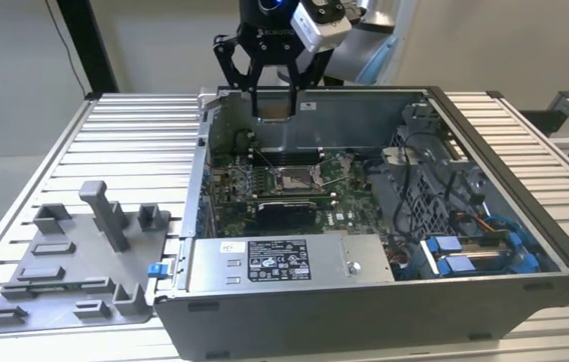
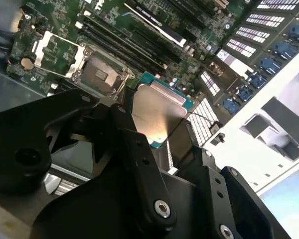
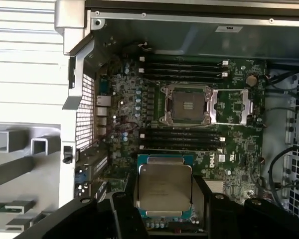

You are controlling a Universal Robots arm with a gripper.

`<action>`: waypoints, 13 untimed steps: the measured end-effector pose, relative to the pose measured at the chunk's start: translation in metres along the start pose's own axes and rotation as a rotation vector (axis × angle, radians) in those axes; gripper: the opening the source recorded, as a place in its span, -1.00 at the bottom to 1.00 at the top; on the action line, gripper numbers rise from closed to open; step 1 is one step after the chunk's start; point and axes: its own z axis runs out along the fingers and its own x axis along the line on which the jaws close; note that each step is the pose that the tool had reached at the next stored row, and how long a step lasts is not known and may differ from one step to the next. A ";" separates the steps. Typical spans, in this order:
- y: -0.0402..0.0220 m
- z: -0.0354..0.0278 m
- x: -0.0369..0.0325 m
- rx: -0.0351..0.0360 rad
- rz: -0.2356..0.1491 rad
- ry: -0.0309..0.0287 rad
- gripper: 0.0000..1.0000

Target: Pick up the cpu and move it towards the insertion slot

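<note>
The cpu, a small square chip with a pale silvery face and a green edge, hangs in the air above the open computer case, and my black gripper is shut on it. In both wrist views the cpu sits between two black fingers of the gripper. The insertion slot, a silver-framed socket with a dark centre and its cover swung aside, lies on the green motherboard below. The chip is well above the slot and offset towards the case's left side with the ports.
The case's metal walls surround the motherboard. A grey box with a white label fills the front of the case, with blue drive parts and cables at the exterior view's right. A grey fixture plate with blocks lies on the slatted table at that view's left.
</note>
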 end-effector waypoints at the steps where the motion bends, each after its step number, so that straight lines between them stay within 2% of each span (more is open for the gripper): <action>1: 0.0018 0.0001 -0.0008 0.0000 0.000 0.0000 -1.00; 13: 0.0226 0.0018 -0.0078 -0.0001 0.000 0.0000 -1.00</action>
